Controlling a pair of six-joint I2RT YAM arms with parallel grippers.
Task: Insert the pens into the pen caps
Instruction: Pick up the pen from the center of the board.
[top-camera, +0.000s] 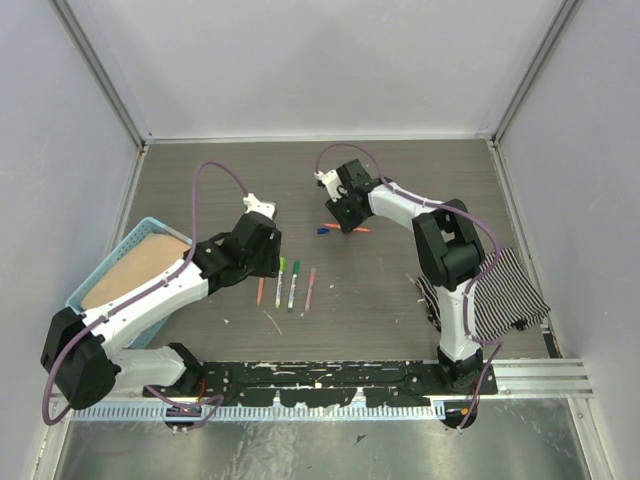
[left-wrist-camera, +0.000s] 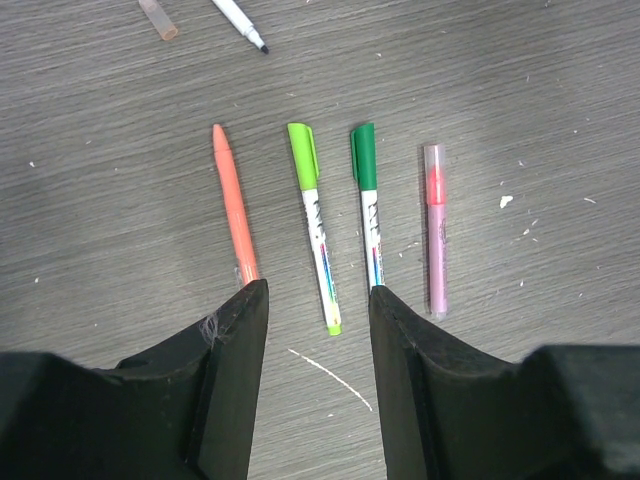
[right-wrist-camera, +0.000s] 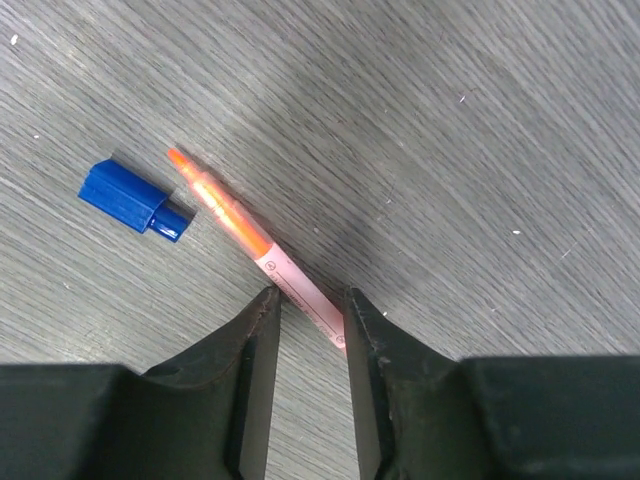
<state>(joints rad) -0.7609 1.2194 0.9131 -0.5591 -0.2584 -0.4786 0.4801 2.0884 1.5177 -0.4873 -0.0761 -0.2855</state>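
Note:
In the right wrist view a pink-barrelled pen (right-wrist-camera: 255, 240) with a bare orange tip lies slantwise on the table. My right gripper (right-wrist-camera: 310, 300) is closing its jaws on the barrel's rear end, not yet gripping it. A blue pen cap (right-wrist-camera: 130, 198) lies just left of the tip. From above, that gripper (top-camera: 345, 225) is at centre-back. My left gripper (left-wrist-camera: 318, 295) hangs open and empty over a row of pens: an all-orange one (left-wrist-camera: 233, 205), a light-green-capped one (left-wrist-camera: 315, 225), a dark-green-capped one (left-wrist-camera: 368, 200) and a pink one (left-wrist-camera: 436, 230).
A clear peach cap (left-wrist-camera: 158, 18) and a dark-tipped white pen (left-wrist-camera: 240, 22) lie beyond the row. A blue basket (top-camera: 150, 222) holding a brown board sits at the left. A striped cloth (top-camera: 510, 295) lies at the right, by the right arm's base.

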